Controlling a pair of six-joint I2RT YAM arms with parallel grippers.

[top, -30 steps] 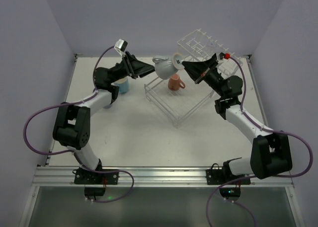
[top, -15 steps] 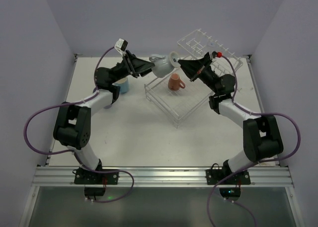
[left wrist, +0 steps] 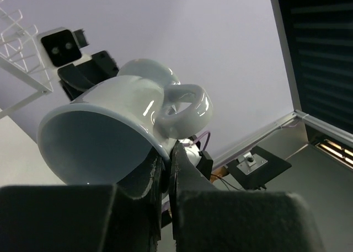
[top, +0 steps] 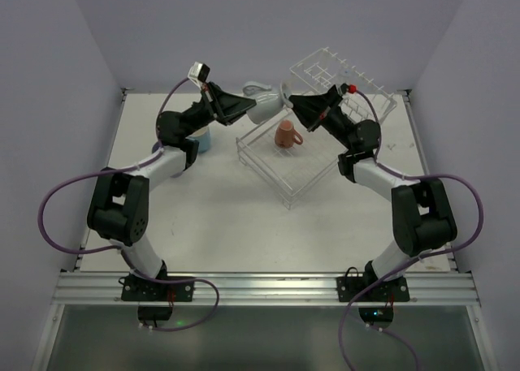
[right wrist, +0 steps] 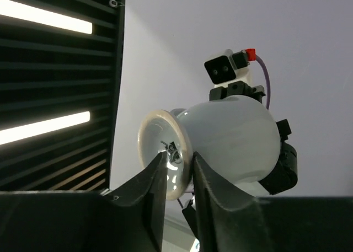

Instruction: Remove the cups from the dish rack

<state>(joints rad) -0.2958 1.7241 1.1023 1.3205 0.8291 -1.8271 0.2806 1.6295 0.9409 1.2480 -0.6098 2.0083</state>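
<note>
On the table [top: 227, 217], my left forearm passes just beside the light blue cup [top: 201, 140], which stands upright to the left of the rack. Across from it my right forearm reaches in over the right side of the basket [top: 296, 183], the low clear tray of the rack. The pink cup [top: 284, 134] sits inside that basket near its far end. Above and just behind it, the grey-blue cup [top: 266, 107] hangs on its side in the air between my two tools. My left gripper [top: 246, 109] is clamped on its rim wall beside the handle, and my right gripper [top: 295, 105] is opening to let go of its foot ring. The upper tier [top: 325, 66] stands close behind my right gripper.
</note>
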